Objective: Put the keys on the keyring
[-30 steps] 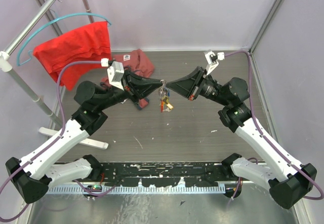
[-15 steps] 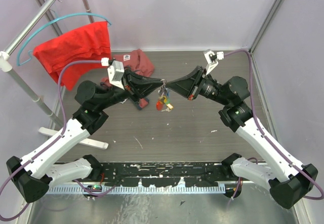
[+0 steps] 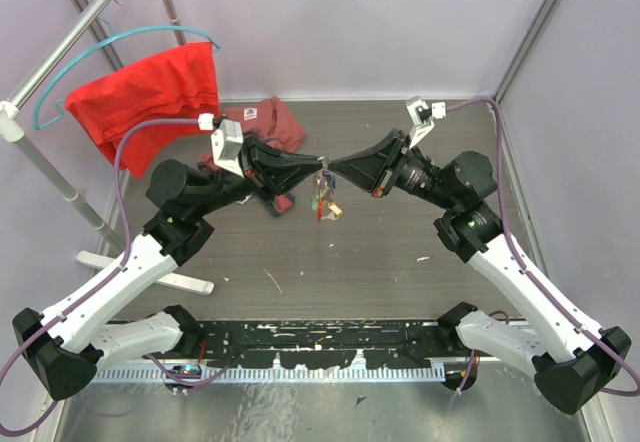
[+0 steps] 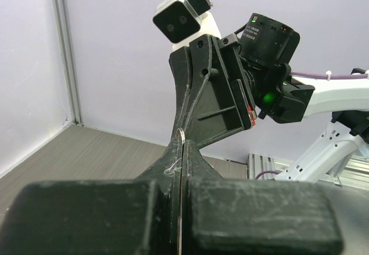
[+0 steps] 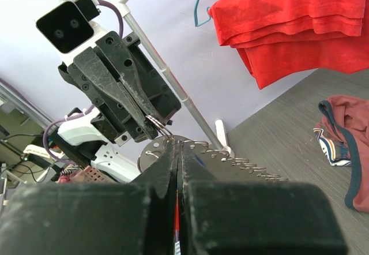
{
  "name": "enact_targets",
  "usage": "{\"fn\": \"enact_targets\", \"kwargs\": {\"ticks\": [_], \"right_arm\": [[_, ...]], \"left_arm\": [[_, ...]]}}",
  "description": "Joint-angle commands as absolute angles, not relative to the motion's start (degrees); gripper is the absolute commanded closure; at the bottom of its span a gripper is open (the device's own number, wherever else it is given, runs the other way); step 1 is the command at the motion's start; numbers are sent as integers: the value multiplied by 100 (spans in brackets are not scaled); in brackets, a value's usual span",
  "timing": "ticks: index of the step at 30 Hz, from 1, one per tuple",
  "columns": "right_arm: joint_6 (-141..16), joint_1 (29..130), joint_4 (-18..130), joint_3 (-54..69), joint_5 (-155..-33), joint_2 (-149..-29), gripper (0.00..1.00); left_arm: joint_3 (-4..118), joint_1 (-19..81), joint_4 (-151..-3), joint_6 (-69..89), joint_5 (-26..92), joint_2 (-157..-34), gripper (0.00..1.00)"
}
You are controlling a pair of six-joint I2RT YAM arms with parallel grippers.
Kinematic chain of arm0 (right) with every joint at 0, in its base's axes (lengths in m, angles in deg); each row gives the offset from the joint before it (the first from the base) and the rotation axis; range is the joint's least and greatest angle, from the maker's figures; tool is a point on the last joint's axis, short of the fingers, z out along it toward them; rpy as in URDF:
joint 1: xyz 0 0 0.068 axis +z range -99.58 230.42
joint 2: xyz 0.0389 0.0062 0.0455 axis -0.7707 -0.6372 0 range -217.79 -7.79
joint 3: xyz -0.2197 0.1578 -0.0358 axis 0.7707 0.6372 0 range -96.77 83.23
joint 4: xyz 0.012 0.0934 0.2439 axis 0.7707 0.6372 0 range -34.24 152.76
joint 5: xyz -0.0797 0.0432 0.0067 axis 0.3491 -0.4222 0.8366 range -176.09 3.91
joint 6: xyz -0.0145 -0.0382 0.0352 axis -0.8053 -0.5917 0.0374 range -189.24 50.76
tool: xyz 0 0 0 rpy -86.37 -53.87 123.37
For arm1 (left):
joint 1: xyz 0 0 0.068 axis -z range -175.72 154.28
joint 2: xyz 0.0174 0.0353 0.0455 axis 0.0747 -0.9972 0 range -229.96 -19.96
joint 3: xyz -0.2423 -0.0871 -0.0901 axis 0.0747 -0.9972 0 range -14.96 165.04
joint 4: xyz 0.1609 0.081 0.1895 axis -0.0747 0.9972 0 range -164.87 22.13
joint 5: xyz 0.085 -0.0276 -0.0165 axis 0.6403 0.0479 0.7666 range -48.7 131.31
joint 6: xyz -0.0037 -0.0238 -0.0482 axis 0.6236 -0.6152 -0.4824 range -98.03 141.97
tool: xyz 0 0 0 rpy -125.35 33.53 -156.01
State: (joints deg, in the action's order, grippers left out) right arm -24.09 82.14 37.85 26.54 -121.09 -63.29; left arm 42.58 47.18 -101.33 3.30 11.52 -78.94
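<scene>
A big red cloth (image 3: 150, 97) hangs on a blue-green hanger (image 3: 120, 42) in the upper left. The hanger hooks over a shiny metal pole (image 3: 70, 47). The pole's white foot (image 3: 150, 272) sits at the left of the dark table (image 3: 380, 252). A pinkish-red shirt (image 3: 270, 122) lies crumpled on the table near the top middle. Small white specks (image 3: 425, 258) dot the table. The walls (image 3: 350, 22) are pale purple.

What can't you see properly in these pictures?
Top view: the keys dangle in one tiny clump, too small to count or tell which are on the keyring.
Left wrist view: the left pincer blocks the keys.
Right wrist view: the right pincer hides the lower part of them.
</scene>
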Motion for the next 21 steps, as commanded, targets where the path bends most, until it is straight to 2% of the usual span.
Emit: {"fn": "enact_targets", "kwargs": {"ticks": [1, 5, 8, 10, 15, 21], "right_arm": [[-2494, 8232, 3509, 2422, -11942, -6205, 99], [-2550, 8232, 3568, 2381, -12108, -6241, 97], [-3087, 8232, 4039, 2195, -12157, -6183, 79], [-3519, 8232, 4333, 2017, -12172, -6102, 72], [-4772, 8232, 5032, 1527, -12452, -5966, 71], [-5975, 8232, 5593, 1241, -13330, -5940, 70]], "left_arm": [[4297, 4708, -10489, 213, 959, -7783, 100], [4296, 4706, -10493, 211, 974, -7779, 100], [4304, 4703, -10493, 220, 975, -7778, 100], [4308, 4707, -10493, 211, 968, -7776, 100], [4334, 4708, -10501, 166, 857, -7776, 100], [4485, 4706, -10676, -90, 389, -7865, 100]]}}
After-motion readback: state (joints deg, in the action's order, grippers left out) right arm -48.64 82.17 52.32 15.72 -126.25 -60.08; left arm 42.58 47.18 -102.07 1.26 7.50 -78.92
